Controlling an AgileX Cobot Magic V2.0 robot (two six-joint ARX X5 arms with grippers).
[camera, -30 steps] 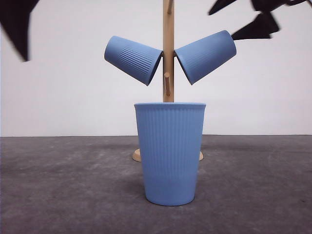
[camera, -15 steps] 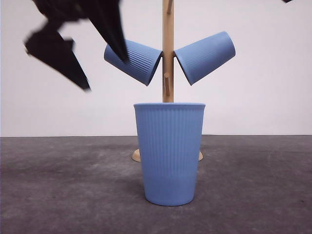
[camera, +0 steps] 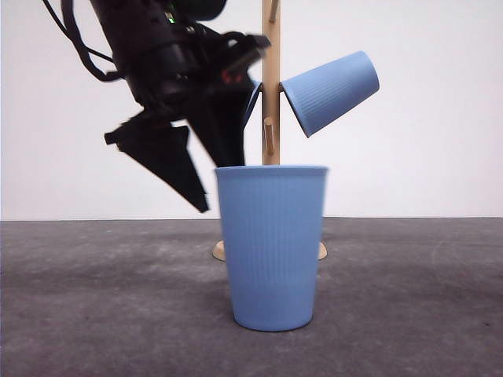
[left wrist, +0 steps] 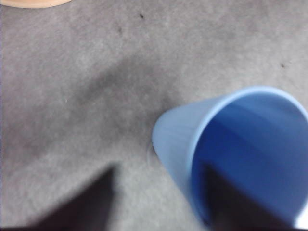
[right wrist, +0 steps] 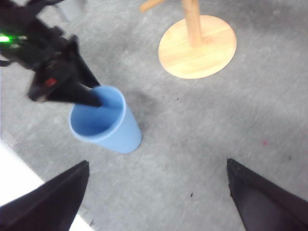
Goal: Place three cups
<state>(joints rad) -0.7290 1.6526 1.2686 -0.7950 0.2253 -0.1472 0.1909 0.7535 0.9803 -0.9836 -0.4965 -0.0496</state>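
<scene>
L gripper (camera: 206, 188) hung open over the upright cup (camera: 272, 247) on the table (camera: 94, 298); fingers spread, one tip dipping just inside the rim per the R wrist view, the other outside the wall, nothing pinched yet. Looked like the approach to a rim grab. To do it well: straddle the wall squarely, sink enough to get past the smooth rim band onto the ribs, close gently since a thin wall may flex, lift straight up before tilting toward the rack (camera: 271, 86). Watch the hung cup (camera: 331, 92) & pegs when swinging in. R gripper (right wrist: 156, 202) sat well above the table, fingers wide apart, empty. Cup: light-blue, tapered, fine vertical ribbing, no handle, prob. plastic. One cup hung mouth-in on a peg, right of the post; behind the L arm a sliver of blue edge, too hidden to call. Rack: pale wood post, round flat base (right wrist: 198, 46). Table: grey, matte, mottled.
</scene>
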